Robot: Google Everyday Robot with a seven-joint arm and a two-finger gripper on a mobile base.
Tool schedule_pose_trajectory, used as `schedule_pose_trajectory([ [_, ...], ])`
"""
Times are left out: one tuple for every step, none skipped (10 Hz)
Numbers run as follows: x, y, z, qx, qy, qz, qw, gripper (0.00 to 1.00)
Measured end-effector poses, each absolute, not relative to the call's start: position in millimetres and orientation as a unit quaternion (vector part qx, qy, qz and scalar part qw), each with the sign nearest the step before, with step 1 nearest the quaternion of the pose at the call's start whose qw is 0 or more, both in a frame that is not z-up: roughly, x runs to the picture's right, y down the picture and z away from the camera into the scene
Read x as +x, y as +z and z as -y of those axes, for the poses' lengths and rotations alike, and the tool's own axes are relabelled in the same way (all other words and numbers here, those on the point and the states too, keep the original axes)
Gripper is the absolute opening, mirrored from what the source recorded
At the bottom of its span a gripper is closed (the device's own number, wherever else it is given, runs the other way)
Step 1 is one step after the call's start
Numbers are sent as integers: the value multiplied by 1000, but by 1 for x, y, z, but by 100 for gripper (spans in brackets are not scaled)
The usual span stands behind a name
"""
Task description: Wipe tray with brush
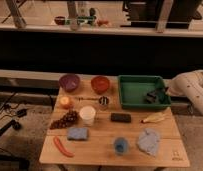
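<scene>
Tray (126, 95): one, green, at the bench's (97, 152) far right corner, its right edge hanging just past the bench edge. One brush (152, 96), small and dark, sits inside the tray towards its right side, touching the floor of the tray. One tool (162, 92) reaches in over the tray's right rim on a white arm (194, 87), and its fingers are together.

Two bowls stand on the far edge left of the tray: one purple bowl (69, 82) and one red bowl (100, 84), side by side but apart. In the next row are one orange fruit (65, 102) and one long-handled kitchen utensil (103, 102), the utensil just beside the tray's near left corner.

Across the middle lie one bunch of grapes (65, 120), one white cup (87, 115), one black block (121, 117) and one banana (154, 118), the banana just in front of the tray.

Nearer the front are one blue sponge (77, 133), one red pepper (62, 146) at the front left, one blue cup (120, 145) and one grey-blue cloth (148, 141), bunched up to the right of the blue cup.

That makes two cups in all, each upright.
</scene>
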State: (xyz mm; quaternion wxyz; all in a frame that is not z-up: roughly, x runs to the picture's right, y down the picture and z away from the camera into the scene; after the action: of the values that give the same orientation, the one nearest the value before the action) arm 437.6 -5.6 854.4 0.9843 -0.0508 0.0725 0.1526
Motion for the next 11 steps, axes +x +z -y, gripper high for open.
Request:
schedule_pose_trajectory([
  [439, 860, 11, -49, 152, -75, 984, 0],
  [439, 867, 19, -48, 154, -75, 984, 0],
  [438, 877, 31, -46, 155, -75, 984, 0],
  [439, 882, 39, -44, 156, -76, 984, 0],
  [440, 886, 48, -40, 156, -78, 984, 0],
  [438, 891, 56, -38, 154, -79, 984, 0],
  [433, 896, 64, -36, 152, -77, 985, 0],
  [425, 901, 70, -36, 150, -73, 985, 0],
  [413, 906, 73, -36, 143, -69, 987, 0],
  [405, 907, 73, -37, 140, -65, 987, 0],
  [397, 908, 71, -38, 137, -60, 988, 0],
])
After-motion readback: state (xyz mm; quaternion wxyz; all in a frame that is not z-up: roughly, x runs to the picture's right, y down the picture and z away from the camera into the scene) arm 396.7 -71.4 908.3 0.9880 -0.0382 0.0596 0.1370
